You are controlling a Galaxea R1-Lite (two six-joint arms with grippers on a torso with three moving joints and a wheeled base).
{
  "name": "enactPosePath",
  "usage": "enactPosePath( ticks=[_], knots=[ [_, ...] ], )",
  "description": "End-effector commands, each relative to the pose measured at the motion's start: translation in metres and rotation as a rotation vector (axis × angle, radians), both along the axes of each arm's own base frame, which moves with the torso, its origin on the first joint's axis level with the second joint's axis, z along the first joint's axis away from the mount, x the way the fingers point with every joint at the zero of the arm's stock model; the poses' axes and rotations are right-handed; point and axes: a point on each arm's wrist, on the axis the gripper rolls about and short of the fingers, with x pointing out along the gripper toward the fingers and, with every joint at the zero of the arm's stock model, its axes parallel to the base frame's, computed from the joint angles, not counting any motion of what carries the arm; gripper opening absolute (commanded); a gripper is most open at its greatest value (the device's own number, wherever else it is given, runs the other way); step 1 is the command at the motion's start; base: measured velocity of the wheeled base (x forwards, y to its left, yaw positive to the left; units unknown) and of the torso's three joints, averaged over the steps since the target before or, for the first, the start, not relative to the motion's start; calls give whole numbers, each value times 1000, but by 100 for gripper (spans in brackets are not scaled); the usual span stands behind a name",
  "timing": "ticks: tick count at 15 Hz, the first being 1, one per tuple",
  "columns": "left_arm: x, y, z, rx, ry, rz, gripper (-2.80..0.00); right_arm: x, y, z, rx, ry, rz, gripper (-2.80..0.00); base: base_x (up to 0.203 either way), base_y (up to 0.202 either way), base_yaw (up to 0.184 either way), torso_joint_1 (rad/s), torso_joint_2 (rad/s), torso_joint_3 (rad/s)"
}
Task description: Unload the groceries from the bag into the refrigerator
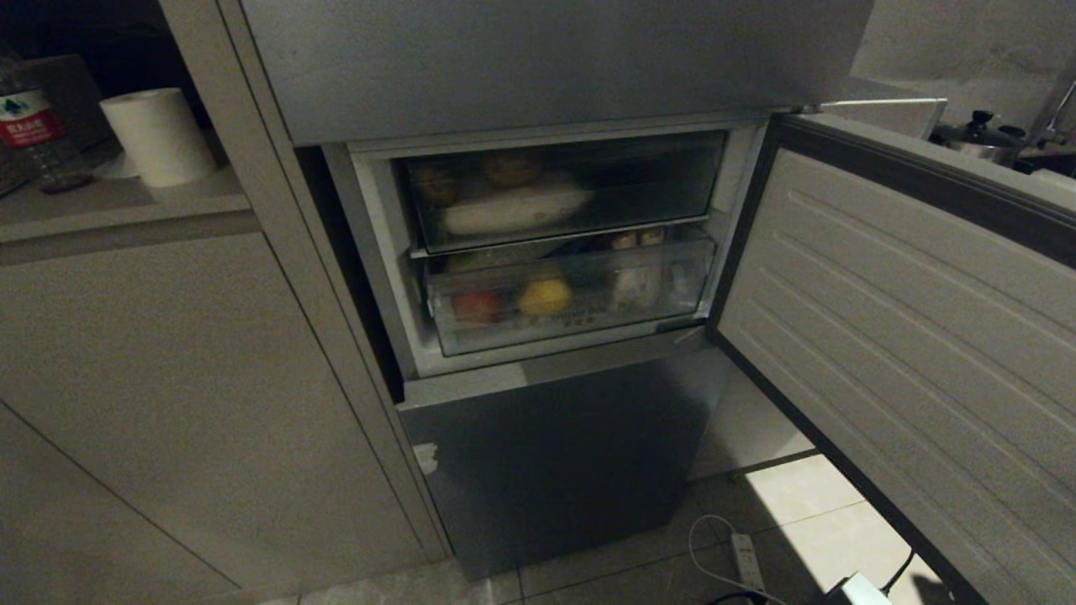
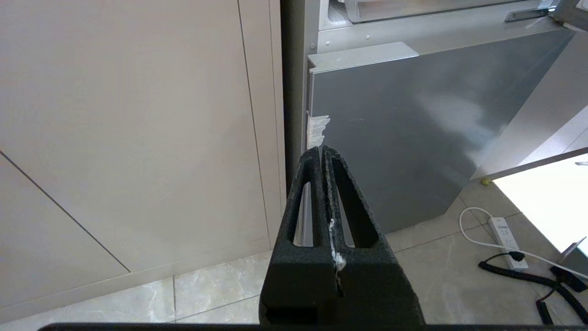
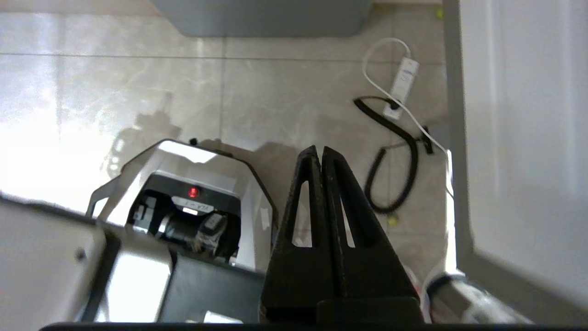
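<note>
The refrigerator (image 1: pixel 555 462) stands in front of me with its middle door (image 1: pixel 908 336) swung open to the right. Two clear drawers show inside. The upper drawer (image 1: pixel 672 189) holds a long white pack (image 1: pixel 513 210) and pale lumps. The lower drawer (image 1: pixel 580 328) holds a yellow fruit (image 1: pixel 545 296), a red one (image 1: pixel 475 304) and a whitish bottle (image 1: pixel 635 286). The bag is out of view. Neither arm shows in the head view. My left gripper (image 2: pixel 320 148) is shut and empty, facing the tape scrap (image 2: pixel 317 131) on the lower fridge door. My right gripper (image 3: pixel 318 149) is shut and empty, pointing down at the floor beside the open door (image 3: pixel 519 138).
A paper roll (image 1: pixel 155 134) and a red-labelled water bottle (image 1: pixel 34 126) stand on the counter at left, above beige cabinets (image 1: pixel 168 378). A power strip (image 1: pixel 744 561) and cables lie on the floor under the open door. My base (image 3: pixel 193 207) shows below the right gripper.
</note>
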Motion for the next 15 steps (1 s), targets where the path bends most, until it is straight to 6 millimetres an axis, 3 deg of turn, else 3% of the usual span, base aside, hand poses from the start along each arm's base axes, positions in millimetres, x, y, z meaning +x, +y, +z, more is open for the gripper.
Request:
enactPosePath(
  ticks=[1,3,6,9,11,15],
  knots=[
    [0,0,0,-1,0,1,-280,-28,-14,-18,44,-84,-10,-280,0,0,0,0,0,0],
    [0,0,0,-1,-1,1,-280,-39,-16,-46,73,-99,-3,-280,0,0,0,0,0,0],
    [0,0,0,-1,-1,1,-280,-45,-15,-51,96,-250,-45,-280,0,0,0,0,0,0],
    [0,0,0,-2,-1,1,-280,-49,-16,-59,2,-427,-217,-280,0,0,0,0,0,0],
    [0,0,0,-1,-1,1,-280,-48,-19,-68,-70,-399,-310,-280,0,0,0,0,0,0],
    [0,0,0,-1,-1,0,-280,-48,-19,-68,-83,-409,-305,-280,0,0,0,0,0,0]
  ],
)
